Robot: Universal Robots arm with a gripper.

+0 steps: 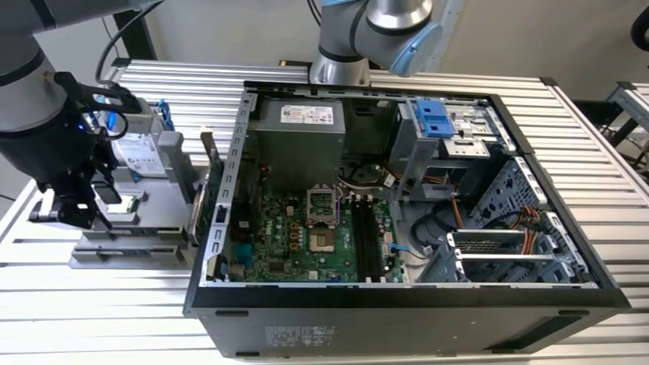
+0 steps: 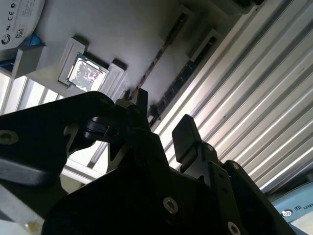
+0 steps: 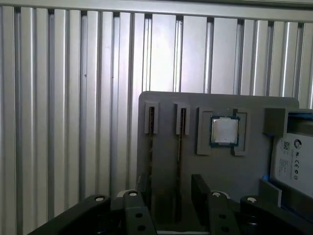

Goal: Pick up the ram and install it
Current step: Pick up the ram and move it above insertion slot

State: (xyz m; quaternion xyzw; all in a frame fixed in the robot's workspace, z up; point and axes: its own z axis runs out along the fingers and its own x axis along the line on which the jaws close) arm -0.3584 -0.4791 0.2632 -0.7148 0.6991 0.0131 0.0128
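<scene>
Black fingers (image 2: 188, 132) of the gripper (image 2: 164, 115) fill the near part of both wrist views. They are spread apart with open space between them, and nothing is held.

Beyond them lies a gray tray (image 3: 166, 103) on the ribbed metal table (image 3: 73, 98). The tray carries a small square silver chip (image 3: 224, 130) in a pocket. A hard drive (image 3: 293, 161) sits on the chip's far side from the slots, with a blue frame showing at its edge. On the exterior view's left, the tray sits just beside the wall of an open computer case (image 1: 406, 304). The motherboard (image 1: 304, 236) lies flat inside the case, and its long black slots (image 1: 367, 236) are bare. The base of another arm (image 1: 340, 68) stands behind the case.

The ram (image 3: 181, 142) stands on edge in the tray's slot nearest the chip. It is seen edge-on as a thin brownish line. A second slot (image 3: 150, 120) runs parallel alongside it, with a dark strip in it that is too thin to make out.

In the first wrist view the ram's line runs toward the gap between the two fingers, so the gripper sits over the slotted end of the tray, roughly in line with the stick. In the second wrist view the ram's near end comes close to one finger, but whether they touch cannot be told. The slot's raised gray end posts flank the stick at its far end.
</scene>
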